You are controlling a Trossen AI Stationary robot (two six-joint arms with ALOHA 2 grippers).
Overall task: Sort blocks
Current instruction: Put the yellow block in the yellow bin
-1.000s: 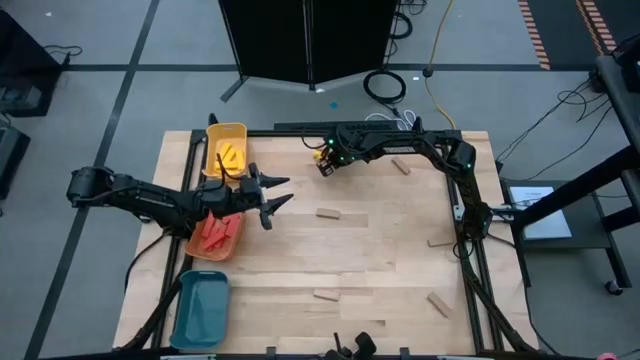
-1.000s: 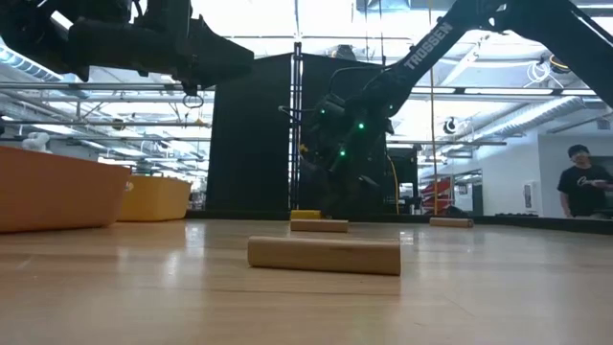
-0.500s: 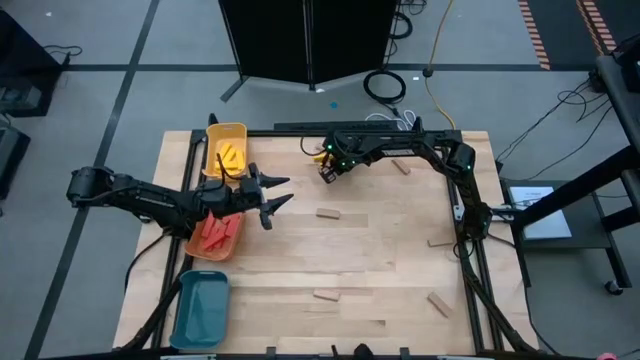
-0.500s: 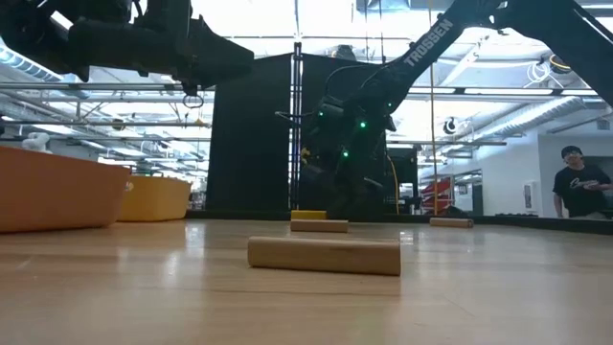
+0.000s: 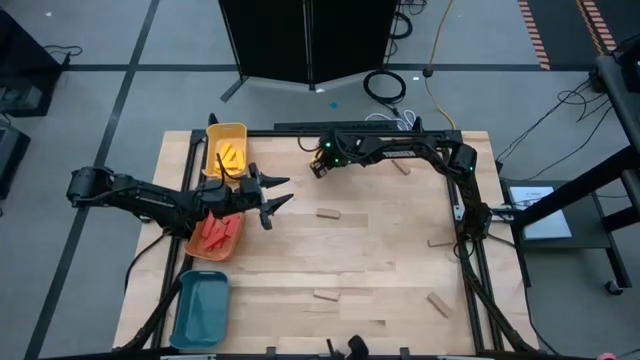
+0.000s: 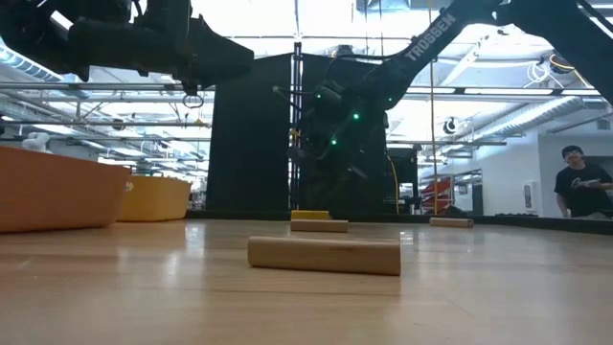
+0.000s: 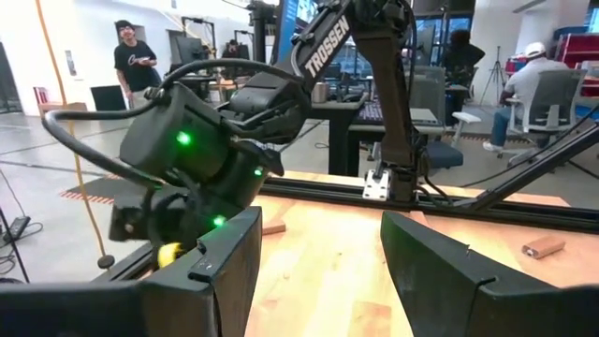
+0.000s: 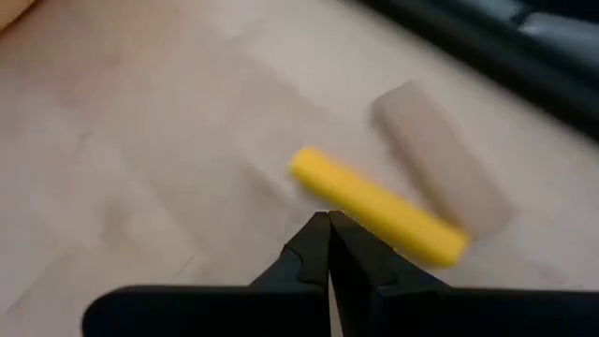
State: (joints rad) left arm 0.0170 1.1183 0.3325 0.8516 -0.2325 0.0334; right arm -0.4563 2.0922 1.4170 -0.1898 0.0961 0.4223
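Pale wooden boards form the table [image 5: 350, 250], framed by dark rails. At its left edge a yellow tray [image 5: 226, 148], an orange tray [image 5: 214, 236] and a teal tray [image 5: 200, 308] are lined up; yellow blocks [image 5: 232, 155] are seen in the first and red blocks [image 5: 216, 234] in the second. Six tan blocks [image 5: 328, 213] are scattered across the boards, well apart. The left gripper [image 5: 278, 194] is held beside the orange tray with its fingers parted and nothing between them. The right gripper [image 8: 328, 225] is positioned near the far rail, its fingers pressed fully together and holding nothing. A yellow block [image 8: 376, 206] is seen on the table just beyond its fingertips, beside a tan block [image 8: 440, 168]. A person [image 6: 580, 182] is visible in the room behind.
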